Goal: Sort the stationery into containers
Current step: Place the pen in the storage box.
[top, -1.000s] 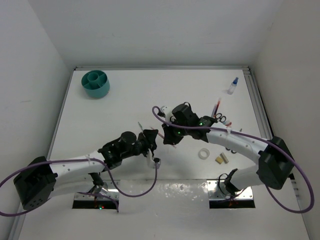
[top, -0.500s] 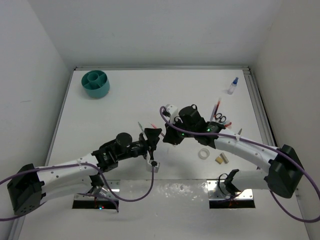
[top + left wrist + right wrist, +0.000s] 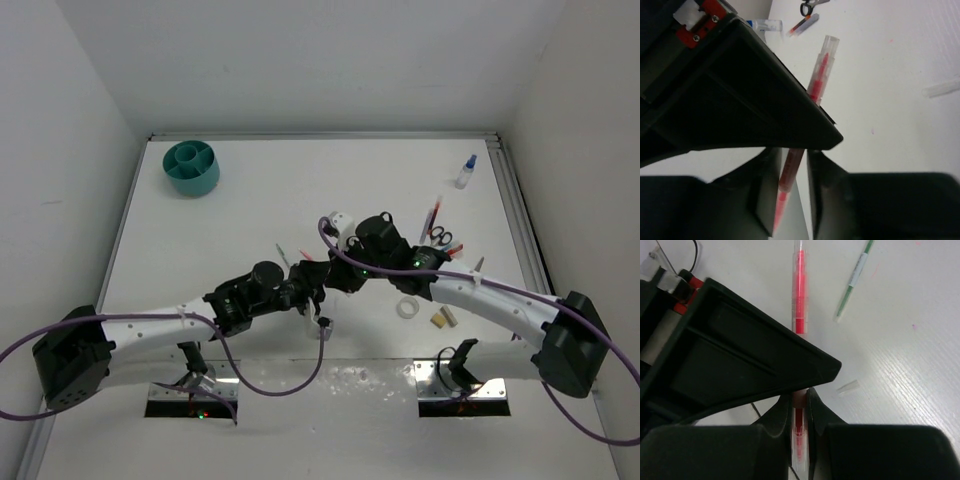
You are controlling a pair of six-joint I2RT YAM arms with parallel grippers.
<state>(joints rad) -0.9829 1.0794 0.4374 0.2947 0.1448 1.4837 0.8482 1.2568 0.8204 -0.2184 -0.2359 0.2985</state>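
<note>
A red pen (image 3: 799, 290) with a clear barrel hangs above the table's middle, and both grippers meet at it. My right gripper (image 3: 338, 277) is shut on the pen near one end, jaws pressed on the barrel (image 3: 800, 400). My left gripper (image 3: 314, 284) is closing its narrow jaws around the same red pen (image 3: 790, 170), tilted, just beside the right one. The teal pot (image 3: 192, 167) stands at the far left corner, well away from both grippers. On the right lie a blue-capped bottle (image 3: 466, 172), black scissors (image 3: 443, 238), pens (image 3: 432, 215), a white tape ring (image 3: 407, 307) and tan blocks (image 3: 443, 318).
A green pen (image 3: 855, 280) and a loose clear cap (image 3: 847, 387) lie on the table under the grippers. White walls enclose the table on three sides. The arms' purple cables hang near the front edge.
The left gripper was partly open half a second ago, shifted right toward the right gripper and is now closing on the red pen. The right gripper stayed shut on it.
</note>
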